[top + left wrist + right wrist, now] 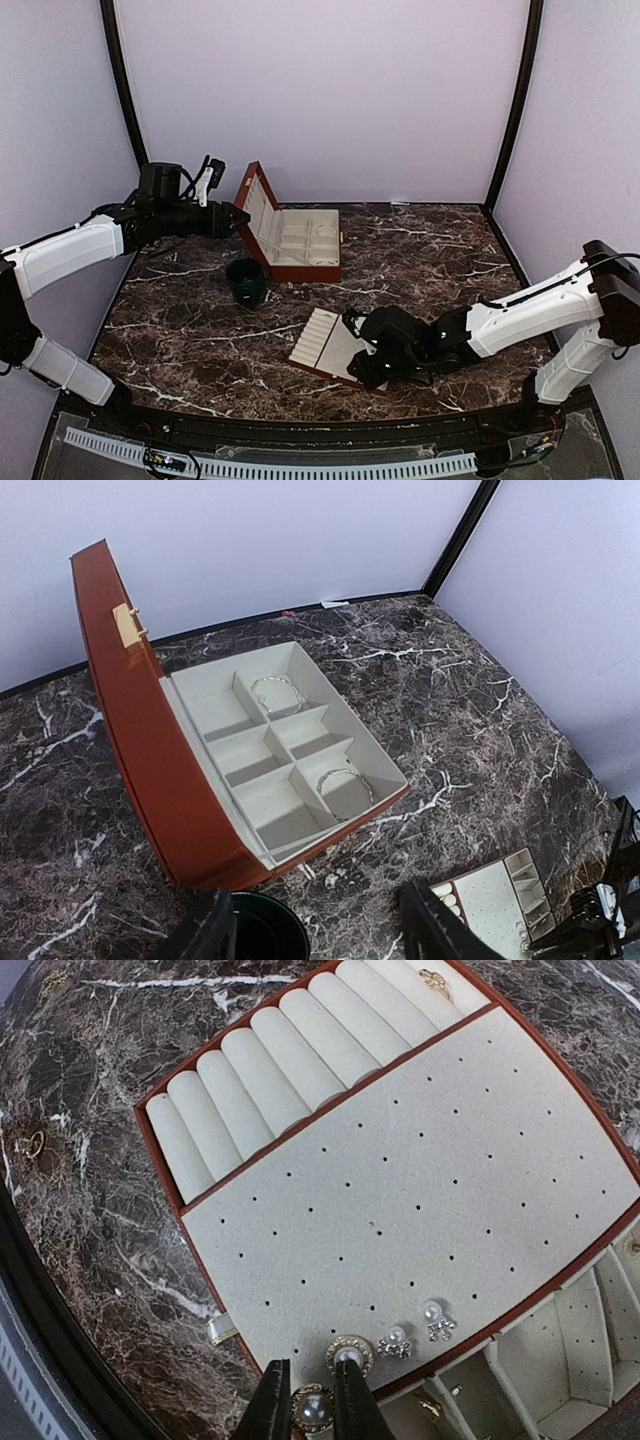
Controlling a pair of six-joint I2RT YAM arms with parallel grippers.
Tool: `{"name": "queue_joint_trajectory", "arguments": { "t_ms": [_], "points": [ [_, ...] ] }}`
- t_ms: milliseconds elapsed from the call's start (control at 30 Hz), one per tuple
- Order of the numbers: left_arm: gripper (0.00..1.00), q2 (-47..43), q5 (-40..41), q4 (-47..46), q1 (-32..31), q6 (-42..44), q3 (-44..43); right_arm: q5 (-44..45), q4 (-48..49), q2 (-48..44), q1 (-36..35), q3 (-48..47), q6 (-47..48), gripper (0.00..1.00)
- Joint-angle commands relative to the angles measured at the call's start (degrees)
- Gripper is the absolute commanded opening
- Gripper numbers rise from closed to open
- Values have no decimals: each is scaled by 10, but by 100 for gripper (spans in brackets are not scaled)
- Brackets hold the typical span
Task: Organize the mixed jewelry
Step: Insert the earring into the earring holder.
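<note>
The mixed jewelry shows best in the right wrist view. A round gold-rimmed pearl stud (313, 1412) sits between the fingers of my right gripper (311, 1400), which is shut on it at the near edge of the cream tray's perforated pad (420, 1180). Three more studs (395, 1342) rest on the pad beside it. Over by the open red-brown box (300, 245), my left gripper (320, 935) hangs open and holds nothing, above the dark green cup (265, 930). Two thin bracelets (343, 785) lie in separate compartments of the box.
The box lid (130, 730) stands upright at the left. A ring (433, 980) sits in the tray's roll section, and a loose ring (33, 1144) lies on the marble near the table's front edge. The tray (325, 345) lies front centre, with the right gripper (362, 372) at its near edge.
</note>
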State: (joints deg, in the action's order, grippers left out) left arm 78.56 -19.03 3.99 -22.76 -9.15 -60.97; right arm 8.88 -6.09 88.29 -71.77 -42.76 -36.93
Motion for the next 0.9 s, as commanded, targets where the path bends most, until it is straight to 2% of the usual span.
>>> {"name": "queue_joint_trajectory", "arguments": {
  "t_ms": [0,500,867],
  "points": [
    [58,-15,-1,7,-1,8,5,6,-4,-11,-9,-2,-12,0],
    [58,-18,2,6,-1,9,7,49,-3,2,-15,-9,-15,0],
    [59,-18,1,6,-1,9,7,40,15,11,-15,-11,-12,0]
  ]
}}
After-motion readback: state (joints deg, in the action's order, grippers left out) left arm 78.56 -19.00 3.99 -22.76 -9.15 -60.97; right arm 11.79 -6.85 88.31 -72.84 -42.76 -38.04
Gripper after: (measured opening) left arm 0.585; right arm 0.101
